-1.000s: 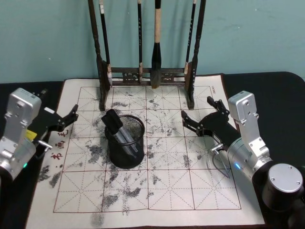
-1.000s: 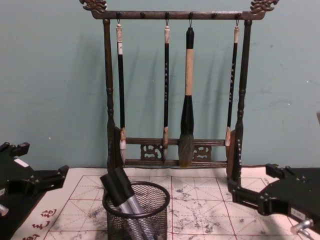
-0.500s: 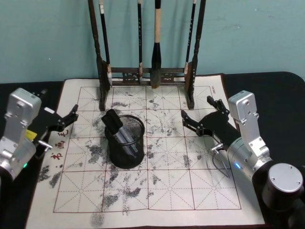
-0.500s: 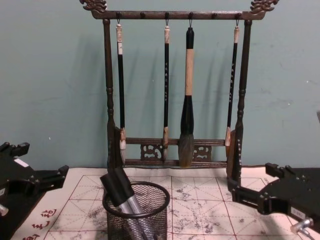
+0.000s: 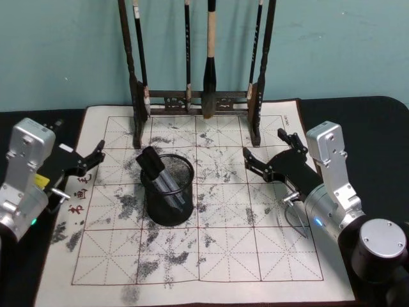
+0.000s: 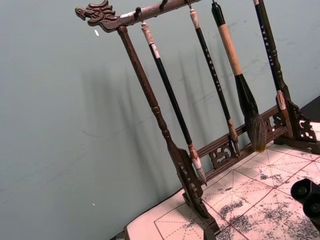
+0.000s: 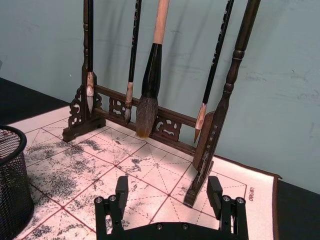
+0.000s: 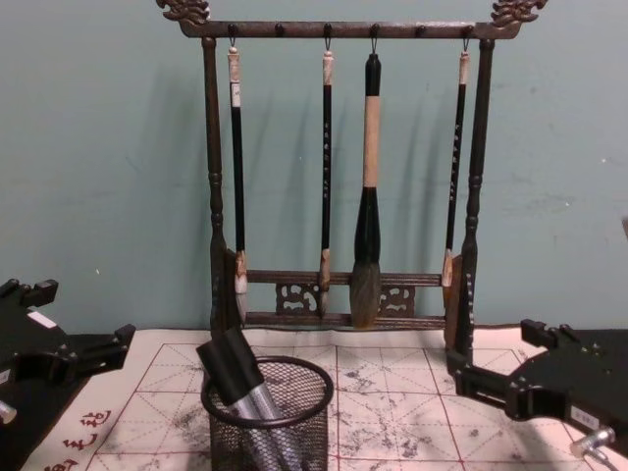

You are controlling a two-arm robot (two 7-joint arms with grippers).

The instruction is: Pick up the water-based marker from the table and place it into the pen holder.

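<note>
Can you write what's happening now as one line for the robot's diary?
markers: in pen holder | left gripper: open, beside mat | right gripper: open, over mat

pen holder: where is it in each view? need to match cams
Head: pen holder left of centre on the mat, markers leaning inside.
Chest: bottom edge, left of centre.
Right wrist: mesh wall at the left edge.
Left wrist: not in it.
Shared landmark: brush rack behind it.

You have a black wire-mesh pen holder (image 5: 169, 195), matt, holding two markers (image 5: 158, 171) with silvery barrels and black caps. The mat (image 5: 243, 249) looks like ink-stained paper; the brush rack (image 8: 339, 177) is dark turned wood.
</note>
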